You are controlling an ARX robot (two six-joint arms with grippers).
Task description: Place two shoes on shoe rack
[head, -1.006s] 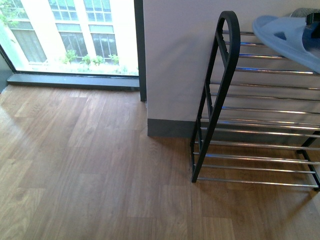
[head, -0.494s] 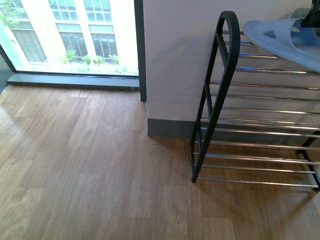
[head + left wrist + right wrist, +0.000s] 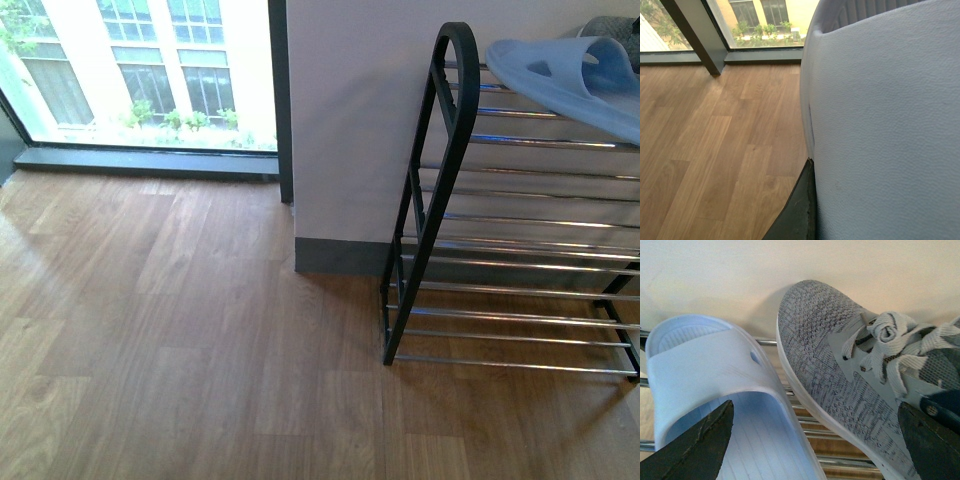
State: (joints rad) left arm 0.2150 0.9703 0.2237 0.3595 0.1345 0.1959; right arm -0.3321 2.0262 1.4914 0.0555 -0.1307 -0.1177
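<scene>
A light-blue slide [image 3: 565,75] lies across the top chrome rods of the black-framed shoe rack [image 3: 440,180], toe toward the rounded side top. A grey knit sneaker [image 3: 615,25] peeks in behind it. In the left wrist view a pale leathery thing fills the right half of the frame, and my left gripper [image 3: 840,210] is shut, with one dark finger [image 3: 797,212] against the thing's side. My right gripper [image 3: 815,440] stands open above the rack rods [image 3: 805,432], its fingers straddling the slide [image 3: 705,370] and the laced sneaker [image 3: 840,365] beside it.
The rack stands against a pale wall [image 3: 350,120] with a grey skirting. Its lower shelves [image 3: 520,290] hold nothing. Wooden floor [image 3: 180,330] stretches left to a large window [image 3: 140,70].
The slide has shifted a little left and settled lower on the top rods. A dark part seen at the upper right edge of the front view is gone.
</scene>
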